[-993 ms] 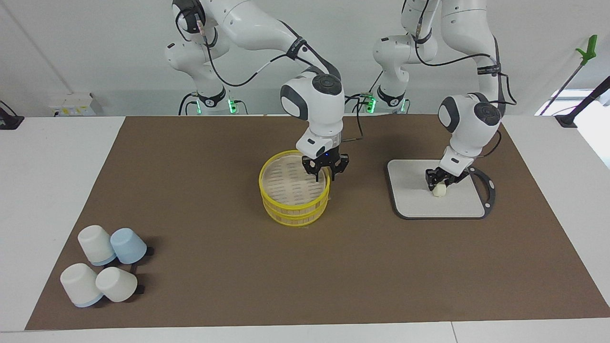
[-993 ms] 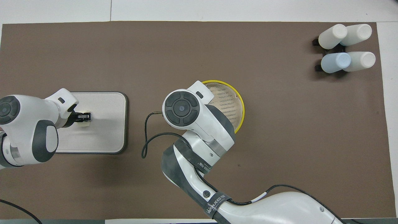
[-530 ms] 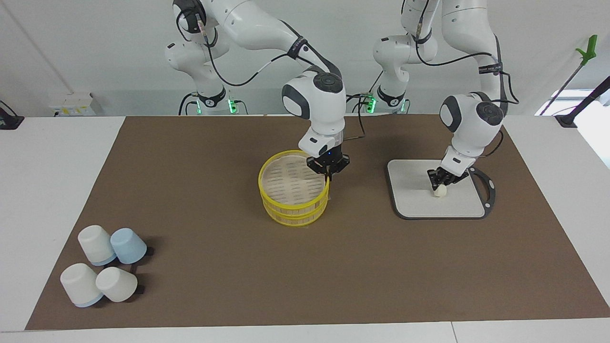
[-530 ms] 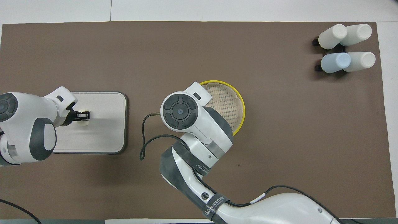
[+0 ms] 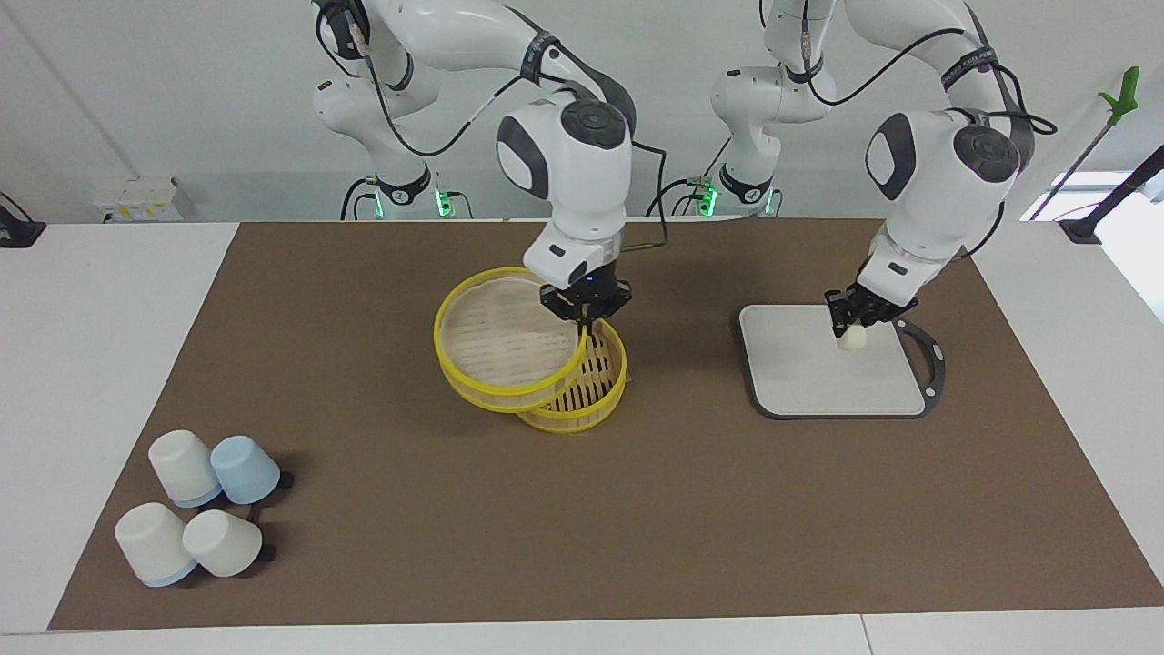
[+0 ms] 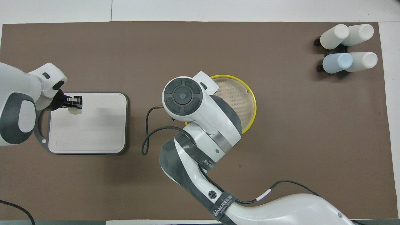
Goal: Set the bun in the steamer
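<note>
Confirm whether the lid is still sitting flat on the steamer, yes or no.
No: in the facing view the right gripper holds the lid raised and tilted off the steamer, whose slatted inside shows.

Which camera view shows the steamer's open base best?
The facing view: the right gripper holds the lid lifted aside, exposing the steamer base and its slatted floor. In the overhead view, the right arm and raised lid hide nearly all of the base.

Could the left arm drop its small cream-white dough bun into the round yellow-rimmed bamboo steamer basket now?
Not yet: the right gripper holds the lid lifted aside, baring only part of the steamer basket. The left gripper holds the bun above the grey board.
</note>
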### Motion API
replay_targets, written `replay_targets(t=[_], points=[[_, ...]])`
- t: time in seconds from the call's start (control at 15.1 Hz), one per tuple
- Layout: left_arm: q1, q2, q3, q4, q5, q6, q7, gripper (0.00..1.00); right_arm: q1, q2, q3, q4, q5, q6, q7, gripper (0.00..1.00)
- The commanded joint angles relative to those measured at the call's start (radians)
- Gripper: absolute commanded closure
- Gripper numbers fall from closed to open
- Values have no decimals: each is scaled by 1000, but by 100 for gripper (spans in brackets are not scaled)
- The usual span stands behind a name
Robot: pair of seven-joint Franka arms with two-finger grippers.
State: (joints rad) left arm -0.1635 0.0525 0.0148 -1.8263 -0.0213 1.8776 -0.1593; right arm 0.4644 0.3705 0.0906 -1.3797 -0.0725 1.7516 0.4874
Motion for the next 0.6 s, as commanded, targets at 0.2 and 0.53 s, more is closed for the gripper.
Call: replay_targets(t=[0.2, 0.53], points=[[-347, 81, 11, 81, -9, 89, -518, 74, -329, -140, 9, -73, 83, -211, -460, 100], [-531, 210, 11, 70, -8, 306, -687, 74, -481, -229, 8, -252, 83, -187, -665, 100]])
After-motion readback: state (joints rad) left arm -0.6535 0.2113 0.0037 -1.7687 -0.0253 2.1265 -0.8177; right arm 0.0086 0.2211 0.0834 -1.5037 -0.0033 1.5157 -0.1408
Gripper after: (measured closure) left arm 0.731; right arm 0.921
